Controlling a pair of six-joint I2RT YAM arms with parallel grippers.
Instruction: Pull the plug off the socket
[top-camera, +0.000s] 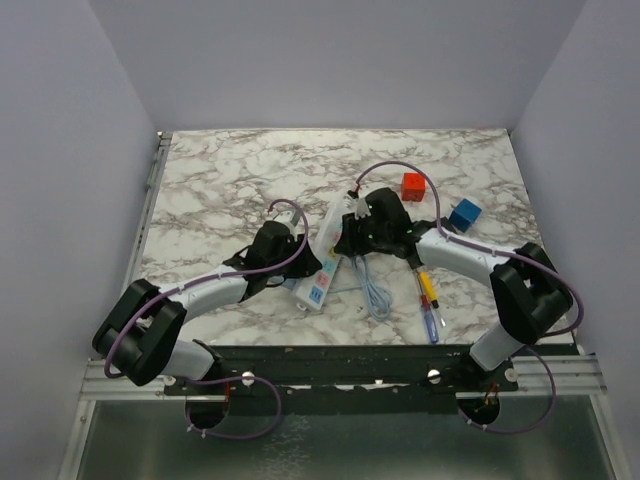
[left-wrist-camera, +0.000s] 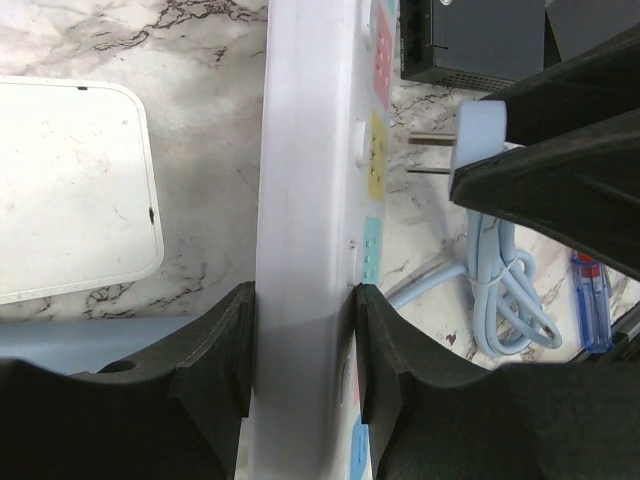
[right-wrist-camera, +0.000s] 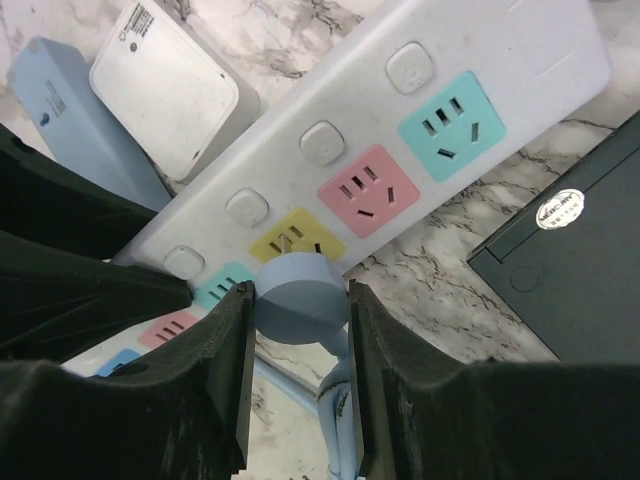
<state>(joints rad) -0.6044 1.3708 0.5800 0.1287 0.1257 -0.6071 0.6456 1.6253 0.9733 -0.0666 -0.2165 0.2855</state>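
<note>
The socket (top-camera: 322, 272) is a long white power strip with pastel panels, lying mid-table. My left gripper (top-camera: 296, 266) is shut on its body; in the left wrist view the fingers (left-wrist-camera: 225, 350) clamp both long sides of the socket (left-wrist-camera: 310, 180). My right gripper (top-camera: 349, 238) is shut on the light-blue round plug (right-wrist-camera: 300, 295). In the left wrist view the plug (left-wrist-camera: 482, 135) has its two metal prongs bare, and their tips stand a little off the yellow panel (left-wrist-camera: 376, 155). The socket (right-wrist-camera: 430, 110) lies just behind the plug in the right wrist view.
A small white flat box (right-wrist-camera: 165, 90) and a light-blue bar (right-wrist-camera: 65, 110) lie beside the socket. A black box (right-wrist-camera: 570, 250) lies to the right. The plug's coiled cable (top-camera: 375, 292), a screwdriver (top-camera: 428, 305), a red cube (top-camera: 413, 185) and a blue cube (top-camera: 465, 215) lie nearby.
</note>
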